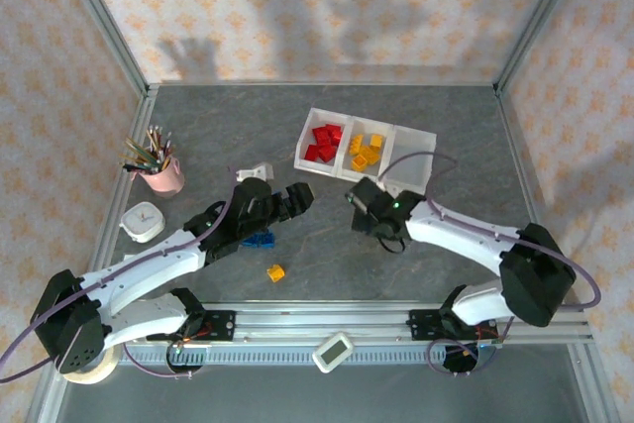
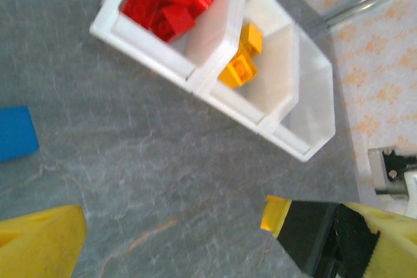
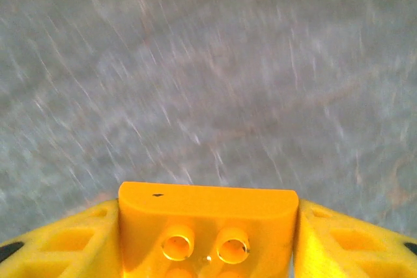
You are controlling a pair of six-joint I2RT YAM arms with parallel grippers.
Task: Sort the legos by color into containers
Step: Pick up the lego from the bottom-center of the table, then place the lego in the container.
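The white tray of containers lies at the back middle. Red legos fill its left compartment and yellow-orange legos its middle one; the right compartment looks bare. My right gripper hovers just in front of the tray, shut on a yellow-orange lego held stud-side toward the camera between its yellow fingers. My left gripper stands open over bare table, nothing between its fingers. Blue legos lie under the left arm, and one blue lego sits at the left edge of the left wrist view. A yellow lego lies alone nearer the front.
A pink cup of pencils and a white square gadget stand at the left. A small white piece lies behind the left gripper. Metal frame posts and patterned walls close in the table; a white device sits on the front rail.
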